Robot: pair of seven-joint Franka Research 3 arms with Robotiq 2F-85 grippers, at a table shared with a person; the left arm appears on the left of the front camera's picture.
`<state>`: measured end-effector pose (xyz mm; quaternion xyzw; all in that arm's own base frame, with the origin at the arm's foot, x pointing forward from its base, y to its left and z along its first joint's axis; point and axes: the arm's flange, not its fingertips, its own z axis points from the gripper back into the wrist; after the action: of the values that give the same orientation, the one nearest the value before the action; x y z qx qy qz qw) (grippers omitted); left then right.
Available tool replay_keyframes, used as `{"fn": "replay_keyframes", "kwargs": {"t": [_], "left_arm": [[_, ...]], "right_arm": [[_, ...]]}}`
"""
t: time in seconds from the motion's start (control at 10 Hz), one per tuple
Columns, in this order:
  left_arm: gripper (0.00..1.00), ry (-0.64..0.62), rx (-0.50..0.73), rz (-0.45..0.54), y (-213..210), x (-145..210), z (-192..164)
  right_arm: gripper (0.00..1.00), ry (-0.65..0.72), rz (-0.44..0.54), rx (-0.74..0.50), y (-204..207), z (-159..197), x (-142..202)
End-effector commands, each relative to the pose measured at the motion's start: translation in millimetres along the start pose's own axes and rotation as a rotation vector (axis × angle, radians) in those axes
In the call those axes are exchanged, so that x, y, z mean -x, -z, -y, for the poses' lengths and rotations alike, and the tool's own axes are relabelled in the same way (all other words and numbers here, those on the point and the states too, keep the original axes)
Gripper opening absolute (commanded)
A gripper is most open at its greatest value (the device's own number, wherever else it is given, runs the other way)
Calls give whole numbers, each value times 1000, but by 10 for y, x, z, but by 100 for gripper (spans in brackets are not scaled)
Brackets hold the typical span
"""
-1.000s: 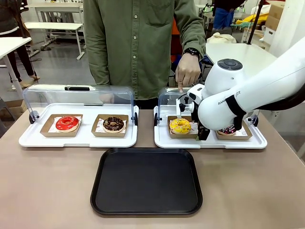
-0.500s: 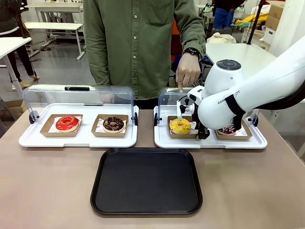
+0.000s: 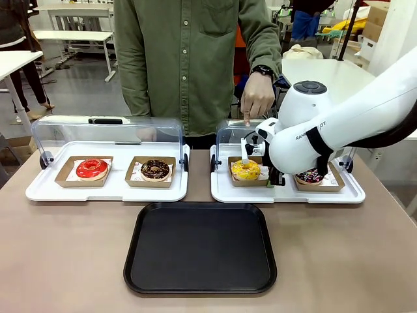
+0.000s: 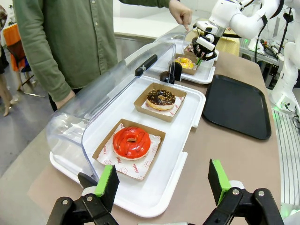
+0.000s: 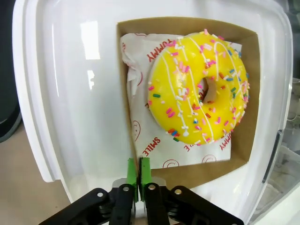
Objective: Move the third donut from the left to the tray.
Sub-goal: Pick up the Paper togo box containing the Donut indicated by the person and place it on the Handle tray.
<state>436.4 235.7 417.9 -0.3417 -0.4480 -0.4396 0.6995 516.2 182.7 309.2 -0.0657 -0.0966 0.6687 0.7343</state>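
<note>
The yellow-iced donut (image 3: 245,170) with sprinkles lies on its small brown cardboard tray (image 3: 232,182) in the right white display tray. In the right wrist view the donut (image 5: 199,89) is straight ahead, and my right gripper (image 5: 138,172) is shut on the near wall of the cardboard tray (image 5: 197,169). From the front, the white wrist hides most of the right gripper (image 3: 272,177). The large black tray (image 3: 201,248) lies in front of both display trays. My left gripper (image 4: 163,179) hangs open over the left display tray's near corner, holding nothing.
A person's hand (image 3: 256,101) rests on the raised clear lid of the right display tray (image 3: 287,194). A dark donut (image 3: 311,177) sits beside the yellow one. The left display tray (image 3: 39,190) holds a red donut (image 3: 92,169) and a chocolate donut (image 3: 155,169) under its open lid.
My right gripper has moved down slightly and closed on the wall of the cardboard tray. The person's hand and the left arm have stayed put.
</note>
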Motion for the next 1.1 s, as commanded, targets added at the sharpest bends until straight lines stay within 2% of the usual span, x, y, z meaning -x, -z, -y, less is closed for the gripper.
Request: {"fn": "replay_keyframes", "kwargs": {"t": [0.0, 0.2, 0.3, 0.4, 0.8, 1.0], "left_arm": [[100, 15, -2, 0, -4, -6, 16], [100, 15, -2, 0, -4, -6, 16], [100, 15, -2, 0, -4, -6, 16], [100, 15, -2, 0, -4, -6, 16], [100, 15, -2, 0, -4, -6, 16], [100, 15, -2, 0, -4, -6, 16]], "right_arm": [[0, -21, 13, -30, -10, 92, 26], [0, -20, 14, -27, -17, 94, 61], [0, -31, 48, -43, -24, 150, 48], [0, 2, 1, -1, 11, 21, 14], [2, -8, 6, -4, 16, 36, 12], [2, -3, 20, 44, -288, -255, -6]]}}
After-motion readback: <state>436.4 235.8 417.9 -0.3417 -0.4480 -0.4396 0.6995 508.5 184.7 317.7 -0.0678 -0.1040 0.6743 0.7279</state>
